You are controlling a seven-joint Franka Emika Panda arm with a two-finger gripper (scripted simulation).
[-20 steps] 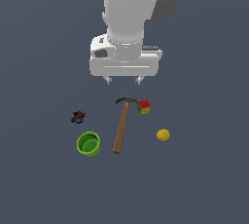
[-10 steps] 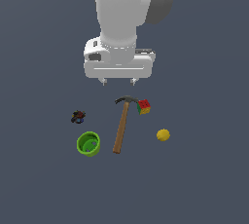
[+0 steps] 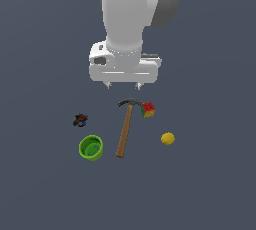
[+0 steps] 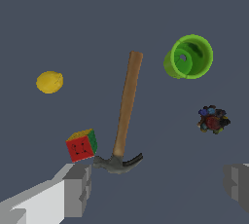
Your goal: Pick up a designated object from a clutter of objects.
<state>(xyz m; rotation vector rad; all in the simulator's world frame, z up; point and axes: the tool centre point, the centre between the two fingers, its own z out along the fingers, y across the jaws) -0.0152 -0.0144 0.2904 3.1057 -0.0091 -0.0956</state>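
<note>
The arm is rendered in glossy white, with a rounded grey housing seen at its upper joint. Below it a wide, boxy white hand body is shown, marked by a small dark recess on one face. 2 short pale grey fingers are seen beneath it; in the wrist view they appear as blocky, square-ended pads.

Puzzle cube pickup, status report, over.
Gripper open, empty, above the clutter. Cube on the surface, untouched. Hammer head right beside the cube, may crowd one finger.
</note>
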